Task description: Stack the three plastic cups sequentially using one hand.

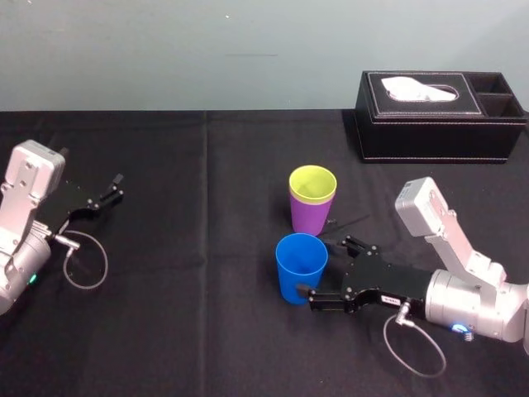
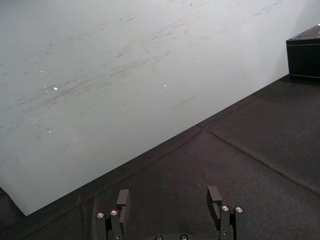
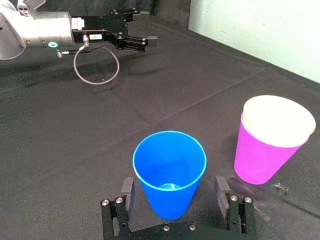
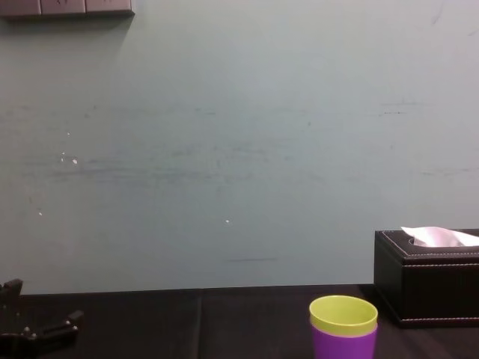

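Observation:
The blue cup (image 1: 301, 266) (image 3: 170, 167) stands upright on the black tablecloth, near the middle of the table. My right gripper (image 1: 322, 266) (image 3: 173, 192) is open around its lower part, one finger on each side with a small gap to the wall. Just behind it stands the purple cup (image 1: 311, 217) (image 3: 260, 157) (image 4: 343, 345) with the yellow-green cup (image 1: 312, 184) (image 3: 278, 120) (image 4: 343, 314) nested inside it. At the table's left side rests my left gripper (image 1: 114, 188) (image 2: 168, 197) (image 3: 142, 26), open and holding nothing.
A black tissue box (image 1: 438, 116) (image 4: 426, 277) stands at the back right, behind the cups. A cable loop (image 1: 86, 263) lies beside the left arm. The pale wall (image 4: 224, 149) rises behind the table's far edge.

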`<move>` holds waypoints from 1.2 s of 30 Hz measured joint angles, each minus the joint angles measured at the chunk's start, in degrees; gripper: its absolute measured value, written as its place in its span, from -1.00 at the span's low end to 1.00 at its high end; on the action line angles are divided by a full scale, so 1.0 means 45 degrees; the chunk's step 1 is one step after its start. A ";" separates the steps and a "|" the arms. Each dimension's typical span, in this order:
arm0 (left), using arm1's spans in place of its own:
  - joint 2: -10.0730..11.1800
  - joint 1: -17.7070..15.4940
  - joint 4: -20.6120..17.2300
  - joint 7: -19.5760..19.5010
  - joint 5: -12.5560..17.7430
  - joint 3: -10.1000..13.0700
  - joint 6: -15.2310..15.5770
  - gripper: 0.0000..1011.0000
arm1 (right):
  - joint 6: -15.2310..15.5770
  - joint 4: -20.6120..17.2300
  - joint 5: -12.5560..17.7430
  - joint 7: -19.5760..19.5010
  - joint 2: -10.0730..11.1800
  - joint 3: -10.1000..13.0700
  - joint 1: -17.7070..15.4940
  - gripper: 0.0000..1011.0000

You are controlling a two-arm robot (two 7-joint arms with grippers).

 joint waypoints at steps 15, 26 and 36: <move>0.0000 0.0000 0.0000 0.0000 0.0000 0.0000 0.0000 1.00 | -0.0107 0.0376 -0.0227 0.0046 -0.0367 -0.0363 0.0415 0.98; 0.0000 0.0000 0.0000 0.0000 0.0000 0.0000 0.0000 1.00 | -0.0168 0.0480 -0.0305 0.0027 -0.0459 -0.0418 0.0511 0.98; 0.0000 0.0000 -0.0001 0.0000 0.0000 0.0000 -0.0001 1.00 | -0.0150 0.0450 -0.0297 0.0016 -0.0439 -0.0404 0.0489 0.58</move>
